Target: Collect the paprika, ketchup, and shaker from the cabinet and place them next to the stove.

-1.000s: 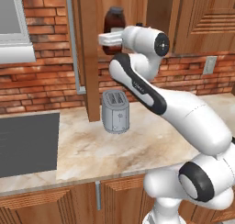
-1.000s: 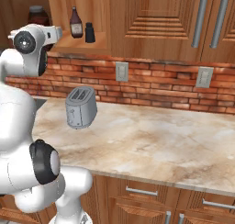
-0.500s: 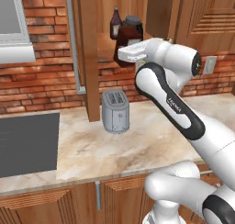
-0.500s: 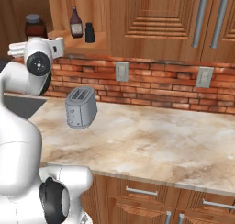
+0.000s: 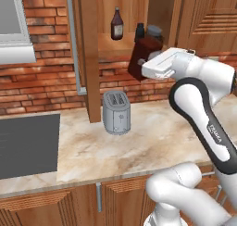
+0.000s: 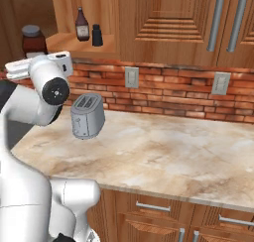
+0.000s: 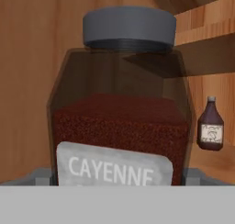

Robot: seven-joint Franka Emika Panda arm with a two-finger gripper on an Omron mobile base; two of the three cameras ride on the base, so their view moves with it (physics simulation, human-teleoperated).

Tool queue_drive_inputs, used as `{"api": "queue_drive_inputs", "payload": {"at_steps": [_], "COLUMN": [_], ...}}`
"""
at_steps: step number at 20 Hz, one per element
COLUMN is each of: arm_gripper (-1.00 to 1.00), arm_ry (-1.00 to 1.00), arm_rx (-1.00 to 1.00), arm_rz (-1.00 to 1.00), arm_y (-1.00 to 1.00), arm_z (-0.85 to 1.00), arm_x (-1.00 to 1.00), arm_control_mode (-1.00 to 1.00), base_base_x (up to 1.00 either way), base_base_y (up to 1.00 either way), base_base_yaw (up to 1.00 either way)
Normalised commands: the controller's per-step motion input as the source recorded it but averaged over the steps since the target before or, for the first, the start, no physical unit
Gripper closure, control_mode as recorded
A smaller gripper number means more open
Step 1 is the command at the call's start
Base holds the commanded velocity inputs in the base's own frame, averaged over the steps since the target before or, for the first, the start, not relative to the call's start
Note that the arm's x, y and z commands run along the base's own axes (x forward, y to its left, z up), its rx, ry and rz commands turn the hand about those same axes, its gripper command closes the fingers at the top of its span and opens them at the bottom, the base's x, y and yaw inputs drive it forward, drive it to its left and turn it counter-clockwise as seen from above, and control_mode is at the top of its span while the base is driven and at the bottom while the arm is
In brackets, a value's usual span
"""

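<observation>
The pincer (image 7: 118, 175) stands wide apart, one fingertip (image 7: 42, 176) on each side of the paprika jar (image 7: 120, 109), level with its pale label. Whether the tips touch the glass cannot be told. The jar rises close in front of the hand, grey cap on top, red powder filling its lower half. In the left base view the jar (image 5: 144, 56) appears tilted at the front edge of the cabinet shelf (image 5: 113, 42), just ahead of the white hand. From the right base view the jar (image 6: 33, 40) sits just behind the hand, to the left of the shelf.

Further back on the shelf stands the ketchup bottle (image 5: 117, 24), upright, with the small black shaker (image 5: 140, 30) just beside it. Both are well apart from the jar. Below the shelf, a grey toaster (image 5: 116, 112) rests on the marble counter (image 5: 157, 141) against the brick wall (image 5: 44, 86). The black stove (image 5: 28, 145) lies at the counter's left end, well apart from the shelf.
</observation>
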Motion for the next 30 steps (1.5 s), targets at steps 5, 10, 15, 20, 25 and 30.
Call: {"api": "queue_drive_inputs", "payload": {"at_steps": [5,10,15,20,25,30], "arm_gripper": [1.00,1.00,1.00,1.00,1.00,1.00], "arm_ry": [0.00,0.00,-0.08,0.00,0.00,0.00], "arm_rx": [0.00,0.00,0.00,0.00,0.00,0.00], "arm_rz": [0.10,0.05,0.06,0.00,0.00,0.00], "arm_y": [-0.31,-0.25,-0.07,0.00,0.00,0.00], "arm_z": [-0.21,-0.30,-0.22,0.00,0.00,0.00], "arm_x": [-0.84,-0.93,-0.95,0.00,0.00,0.00], "arm_control_mode": [-1.00,-1.00,-1.00,1.00,1.00,1.00], "base_base_x": [0.00,0.00,0.00,-0.73,-0.61,-0.57], "base_base_y": [0.00,0.00,0.00,0.35,0.13,0.04], "base_base_yaw": [0.00,0.00,0.00,0.17,-0.03,-0.36]}}
